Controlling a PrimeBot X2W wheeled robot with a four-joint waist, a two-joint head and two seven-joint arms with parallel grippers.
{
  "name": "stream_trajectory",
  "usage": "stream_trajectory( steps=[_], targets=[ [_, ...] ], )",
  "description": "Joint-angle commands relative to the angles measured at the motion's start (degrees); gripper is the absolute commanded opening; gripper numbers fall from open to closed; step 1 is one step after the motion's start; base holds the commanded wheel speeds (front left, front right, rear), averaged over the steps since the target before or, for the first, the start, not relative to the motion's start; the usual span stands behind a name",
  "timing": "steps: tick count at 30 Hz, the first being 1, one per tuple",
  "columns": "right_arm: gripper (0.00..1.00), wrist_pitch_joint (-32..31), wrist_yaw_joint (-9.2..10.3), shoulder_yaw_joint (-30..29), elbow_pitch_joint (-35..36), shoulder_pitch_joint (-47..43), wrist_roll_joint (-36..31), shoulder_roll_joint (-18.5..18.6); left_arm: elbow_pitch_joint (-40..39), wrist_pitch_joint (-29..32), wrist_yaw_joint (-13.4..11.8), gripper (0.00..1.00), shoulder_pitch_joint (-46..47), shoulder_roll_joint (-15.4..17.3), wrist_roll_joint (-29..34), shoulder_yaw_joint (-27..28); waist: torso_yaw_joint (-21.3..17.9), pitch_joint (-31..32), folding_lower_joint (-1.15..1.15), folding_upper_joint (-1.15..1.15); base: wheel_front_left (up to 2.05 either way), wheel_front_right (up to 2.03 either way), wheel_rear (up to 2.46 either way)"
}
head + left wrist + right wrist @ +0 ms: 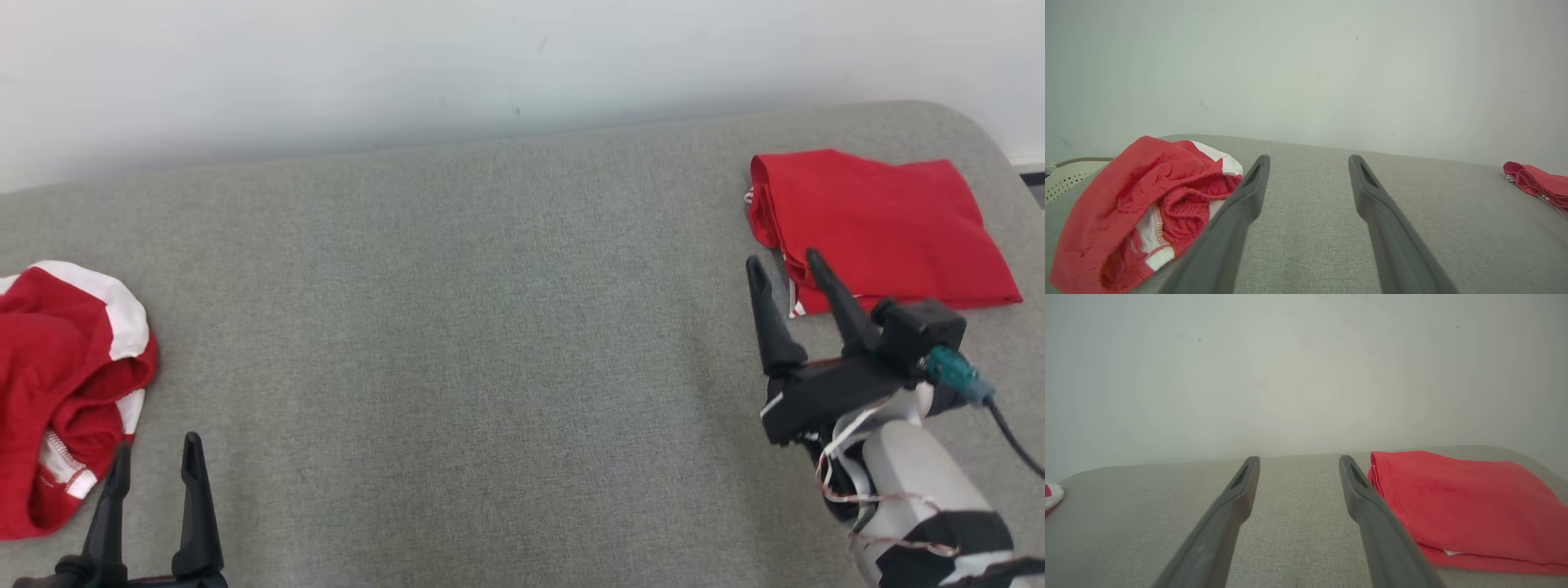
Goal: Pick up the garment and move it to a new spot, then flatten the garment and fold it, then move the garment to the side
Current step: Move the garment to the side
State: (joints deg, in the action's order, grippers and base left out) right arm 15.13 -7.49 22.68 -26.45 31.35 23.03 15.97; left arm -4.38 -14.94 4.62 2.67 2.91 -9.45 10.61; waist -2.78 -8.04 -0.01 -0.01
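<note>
At two o'clock on the grey counter (457, 327) lies the folded red garment (882, 220) — flat and neat, close to the far right corner. The right gripper (785, 263) hovers at four o'clock, jaws spread wide and holding nothing, its fingertips just beside the fold's near-left edge. Over at eight o'clock, the crumpled red-and-white garment (57, 367) sits in a heap at the left edge. The left gripper (157, 449) is down at seven o'clock — jaws wide apart too, empty, just beside that heap. A pale wall (408, 65) runs behind at twelve.
</note>
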Motion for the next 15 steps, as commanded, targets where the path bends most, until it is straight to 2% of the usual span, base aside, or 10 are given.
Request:
stream_trajectory(
  steps=[1, 15],
  targets=[
    [1.00, 0.12, -0.01, -0.26, 1.18, -2.44, -0.65, -0.75, 0.21, -0.20, -0.25, 1.00, -1.00, 0.02, -0.69, -0.23, 0.50, 1.58, 0.01, 0.01, 0.00, 0.00, 0.00],
    [1.00, 0.12, -0.01, -4.45, 8.99, -15.51, -6.96, -5.63, 1.10, -0.20, -1.69, 1.00, -4.23, 0.01, -0.84, -1.46, 0.87, 5.21, 0.01, 0.01, 0.00, 0.00, 0.00]
  ],
)
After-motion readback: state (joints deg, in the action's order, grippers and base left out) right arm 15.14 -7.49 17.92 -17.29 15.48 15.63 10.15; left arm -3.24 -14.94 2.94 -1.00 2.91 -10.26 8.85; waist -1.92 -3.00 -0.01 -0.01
